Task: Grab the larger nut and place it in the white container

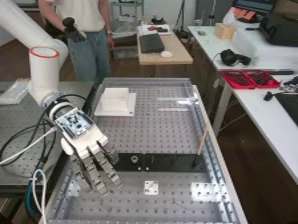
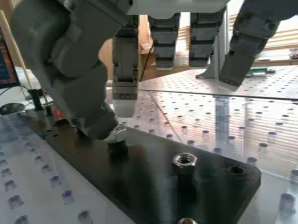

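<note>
The hand [image 1: 93, 152] hangs over the left part of the flat black bar [image 1: 169, 163] in the high view, its fingers long and fairly straight. In the wrist view the hand [image 2: 76, 85] is open, with its thumb tip right beside the larger nut [image 2: 118, 135], partly covering it on its black post; whether they touch I cannot tell. One straight finger ends just behind that nut. The smaller nut [image 2: 184, 160] stands free on its own post nearer the bar's end. The bearing [image 1: 134, 159] sits just right of the fingers. Farther back stands the white container [image 1: 115, 101].
A thin wooden stick [image 1: 202, 141] rises at the bar's right end. A small white plate [image 1: 151, 187] lies in front of the bar. Metal rails [image 1: 214, 155] edge the perforated bench, and loose cables [image 1: 41, 135] run beside the arm on the left.
</note>
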`<state>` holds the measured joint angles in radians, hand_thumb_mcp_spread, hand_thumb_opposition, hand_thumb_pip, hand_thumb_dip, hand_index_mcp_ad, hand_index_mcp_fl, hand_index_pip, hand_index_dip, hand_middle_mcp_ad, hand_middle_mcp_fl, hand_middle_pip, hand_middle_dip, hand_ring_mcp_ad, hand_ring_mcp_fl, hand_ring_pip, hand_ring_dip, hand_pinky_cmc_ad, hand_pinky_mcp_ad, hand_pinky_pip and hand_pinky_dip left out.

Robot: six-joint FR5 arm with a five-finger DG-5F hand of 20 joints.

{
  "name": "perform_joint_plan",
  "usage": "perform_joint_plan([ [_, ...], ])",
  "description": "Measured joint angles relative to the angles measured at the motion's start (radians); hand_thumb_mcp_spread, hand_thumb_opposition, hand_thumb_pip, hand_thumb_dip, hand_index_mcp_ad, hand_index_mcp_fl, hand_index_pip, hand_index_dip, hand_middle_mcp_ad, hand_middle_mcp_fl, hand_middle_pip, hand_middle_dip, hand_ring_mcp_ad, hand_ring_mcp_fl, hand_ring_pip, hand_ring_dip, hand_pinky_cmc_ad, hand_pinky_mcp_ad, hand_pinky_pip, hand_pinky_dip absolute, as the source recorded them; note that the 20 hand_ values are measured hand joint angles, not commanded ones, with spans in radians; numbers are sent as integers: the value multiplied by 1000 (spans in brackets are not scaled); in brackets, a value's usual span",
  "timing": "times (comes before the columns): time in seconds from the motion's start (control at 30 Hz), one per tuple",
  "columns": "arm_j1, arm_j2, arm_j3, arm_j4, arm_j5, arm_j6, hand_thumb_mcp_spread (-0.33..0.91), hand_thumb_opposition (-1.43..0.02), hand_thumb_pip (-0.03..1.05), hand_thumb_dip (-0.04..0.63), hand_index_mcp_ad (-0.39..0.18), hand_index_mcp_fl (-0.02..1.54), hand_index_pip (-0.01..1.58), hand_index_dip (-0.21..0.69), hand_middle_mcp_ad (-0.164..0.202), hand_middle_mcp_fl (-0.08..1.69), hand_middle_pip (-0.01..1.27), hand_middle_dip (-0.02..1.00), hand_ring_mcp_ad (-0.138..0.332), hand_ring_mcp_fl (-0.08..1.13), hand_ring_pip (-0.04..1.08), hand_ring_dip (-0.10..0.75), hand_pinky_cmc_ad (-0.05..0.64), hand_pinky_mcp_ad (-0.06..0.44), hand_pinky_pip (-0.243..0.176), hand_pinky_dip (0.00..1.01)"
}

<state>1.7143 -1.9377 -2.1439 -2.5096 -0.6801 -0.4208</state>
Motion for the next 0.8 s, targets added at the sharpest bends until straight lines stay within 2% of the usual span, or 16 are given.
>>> perform_joint_plan([
  [0.13,2,-4,0,1,5,2,340,-892,798,269,-87,19,1569,127,101,7,138,237,176,-2,178,138,358,318,-89,705],
  [0.8,10,-22,-9,36,16,-1,340,-888,785,269,-87,19,1569,127,101,7,138,237,176,-2,188,122,358,319,-89,745],
])
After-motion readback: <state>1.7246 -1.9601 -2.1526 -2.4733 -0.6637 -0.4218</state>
